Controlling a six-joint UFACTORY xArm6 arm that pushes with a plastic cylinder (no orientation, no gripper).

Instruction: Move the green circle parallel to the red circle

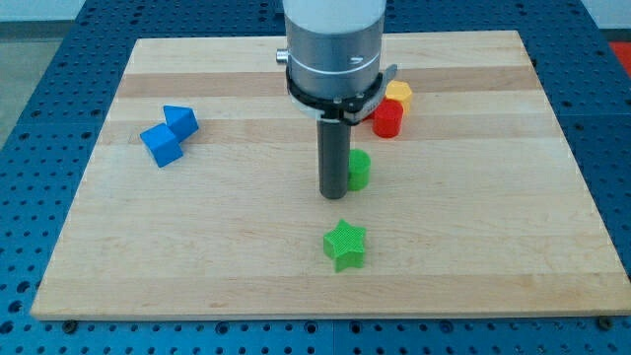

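The green circle (359, 170) stands near the board's middle, partly hidden on its left by my rod. My tip (333, 195) rests on the board right against the green circle's left lower side. The red circle (387, 118) stands above and to the right of the green circle, under a yellow block (398, 93). The arm's body hides the blocks to the left of the red circle.
A green star (344, 245) lies alone below the tip. Two blue blocks (169, 134) touch each other at the view's left. The wooden board (493, 197) ends near all four sides of the view.
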